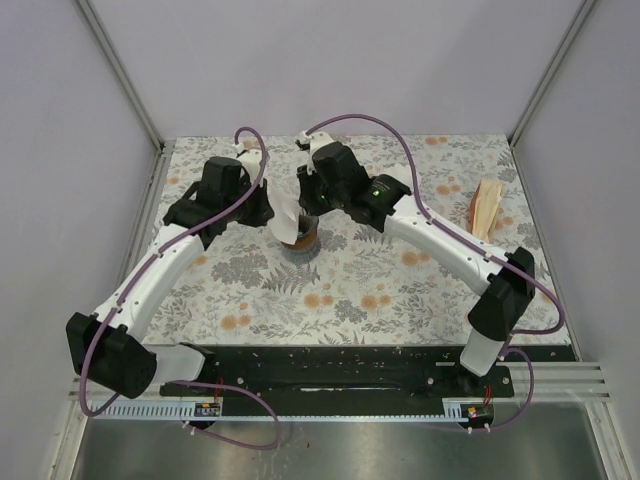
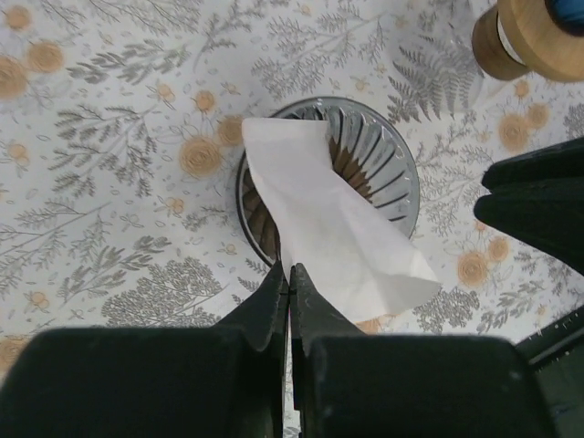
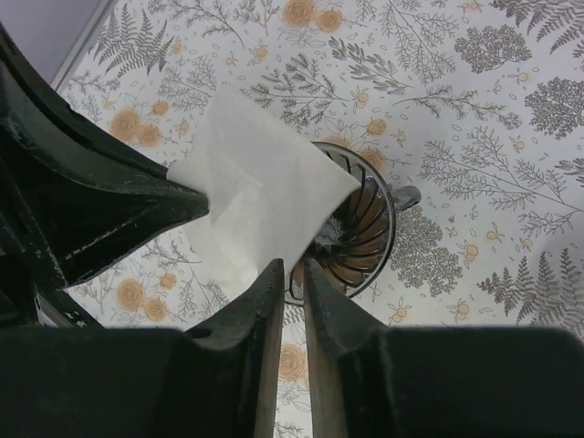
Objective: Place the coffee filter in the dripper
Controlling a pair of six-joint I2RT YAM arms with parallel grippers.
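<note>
The white paper coffee filter hangs tilted over the ribbed glass dripper, its lower part not inside the rim. My left gripper is shut on the filter's near edge. In the right wrist view the filter covers the left side of the dripper. My right gripper is right at the filter's lower edge and the dripper's rim, its jaws a narrow slit apart with nothing between them. From above, both grippers meet over the dripper at the table's middle.
A wooden stand with brown filters sits at the right side of the floral table. A wooden cylinder stands near the dripper in the left wrist view. The right arm's dark body is close beside the dripper.
</note>
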